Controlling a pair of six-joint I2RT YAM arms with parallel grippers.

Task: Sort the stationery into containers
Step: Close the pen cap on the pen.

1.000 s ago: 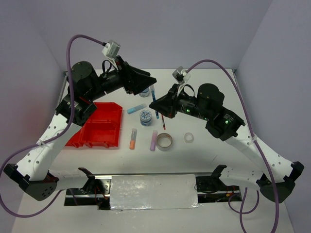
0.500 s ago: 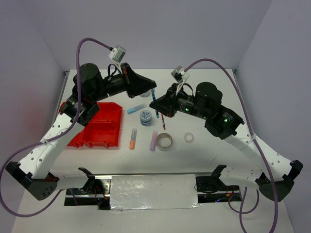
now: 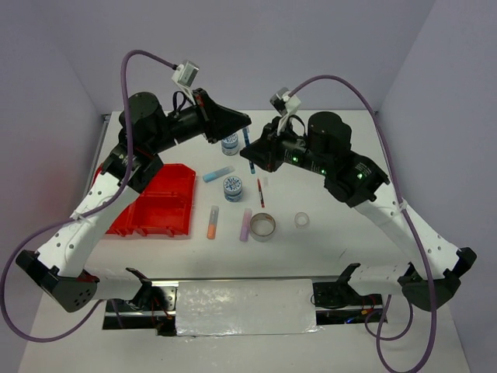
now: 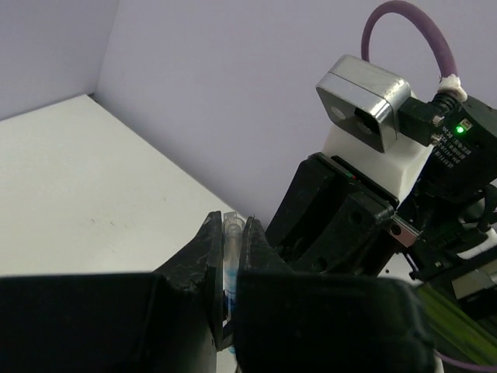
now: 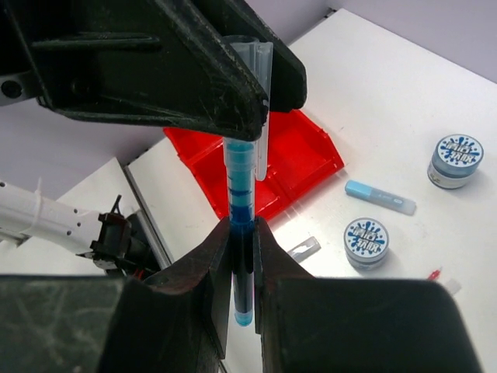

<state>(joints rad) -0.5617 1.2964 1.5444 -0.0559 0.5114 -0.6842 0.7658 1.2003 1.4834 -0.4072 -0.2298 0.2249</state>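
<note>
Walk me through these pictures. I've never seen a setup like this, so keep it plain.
These are two robot arms bolted to a white table. The wide picture looks down from above. The other two come from a camera on each wrist.

On the table lie a red tray, two tubs, a red pen, a light-blue stick, an orange stick, a lilac stick, a grey tape ring and a clear tape ring.

Both grippers hold one teal pen in the air. The right gripper clamps its barrel, and the left gripper clamps its clear top end.
</note>
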